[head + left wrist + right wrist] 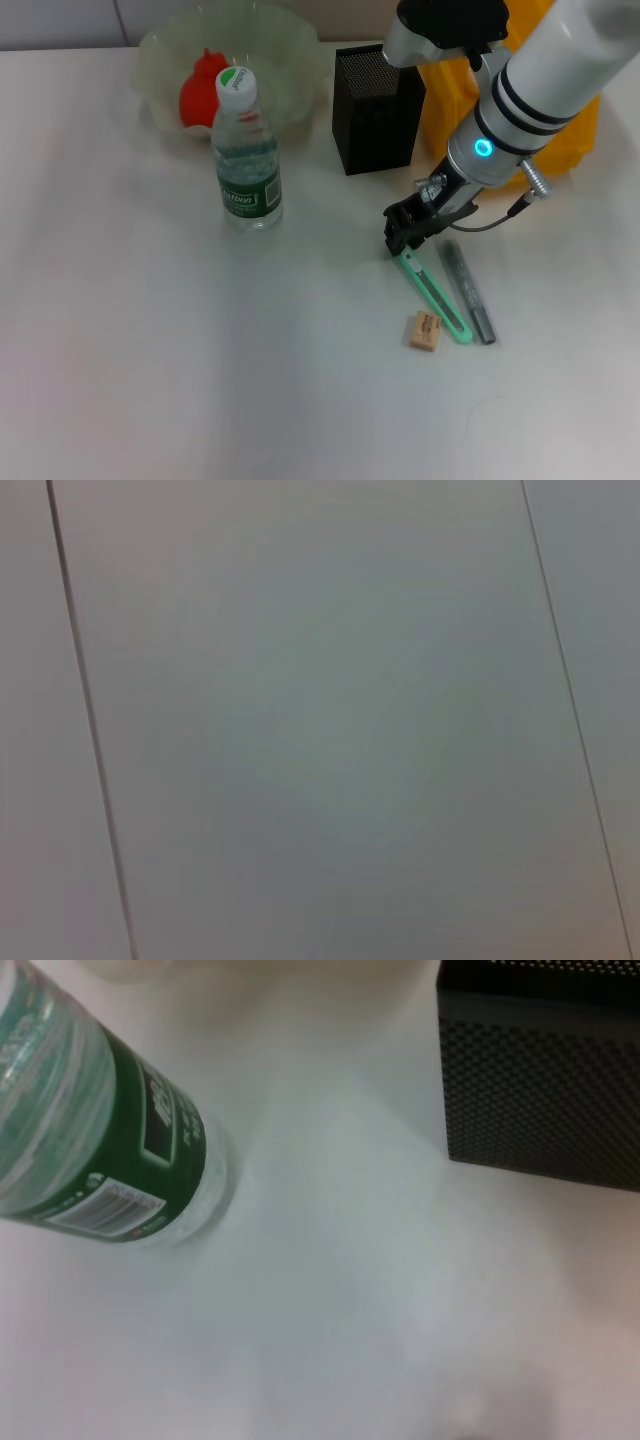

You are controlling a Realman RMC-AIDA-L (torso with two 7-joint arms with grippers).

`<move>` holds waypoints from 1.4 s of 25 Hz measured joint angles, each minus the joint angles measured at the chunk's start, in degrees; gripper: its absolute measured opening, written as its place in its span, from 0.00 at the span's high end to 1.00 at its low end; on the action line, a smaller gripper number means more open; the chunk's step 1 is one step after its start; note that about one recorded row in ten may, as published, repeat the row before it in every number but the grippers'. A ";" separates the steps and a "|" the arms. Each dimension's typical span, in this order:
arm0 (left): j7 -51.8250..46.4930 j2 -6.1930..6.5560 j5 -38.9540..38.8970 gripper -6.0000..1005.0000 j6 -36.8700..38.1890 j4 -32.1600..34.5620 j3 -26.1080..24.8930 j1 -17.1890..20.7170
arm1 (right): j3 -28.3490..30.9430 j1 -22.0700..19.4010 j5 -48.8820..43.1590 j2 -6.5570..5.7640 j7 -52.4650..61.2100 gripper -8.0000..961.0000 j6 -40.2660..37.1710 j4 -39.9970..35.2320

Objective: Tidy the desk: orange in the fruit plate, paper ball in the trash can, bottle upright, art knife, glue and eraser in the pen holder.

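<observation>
Eraser [426,331] and glue stick [468,293] flank the art knife [435,296]; right pincer [407,238] at its 11 o'clock end, grip unclear.

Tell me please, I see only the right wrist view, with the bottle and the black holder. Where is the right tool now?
Observer: The right tool is down at the far end of the green art knife, in front of the pen holder.
Operator: Are the glue and the eraser near it?
Observer: Yes. The grey glue lies beside the knife, and the eraser lies by the knife's near end.
Operator: And the orange?
Observer: The orange sits in the fruit plate, behind the upright bottle.
</observation>
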 joint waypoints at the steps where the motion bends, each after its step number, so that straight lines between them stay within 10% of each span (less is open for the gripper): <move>1: 0.00 -0.02 -0.01 0.22 0.01 -0.03 0.00 0.06 | -0.01 0.03 0.00 0.00 -0.03 0.80 -0.02 0.00; 27: 0.00 -0.03 -0.88 0.23 0.11 -0.07 0.15 0.56 | 8.30 -9.18 2.77 -0.44 -3.11 0.84 -2.17 -8.46; 35: 0.48 -0.03 -0.88 0.23 0.10 -0.22 0.08 0.25 | 7.97 -8.76 2.92 -0.44 -3.21 0.99 -4.65 -12.13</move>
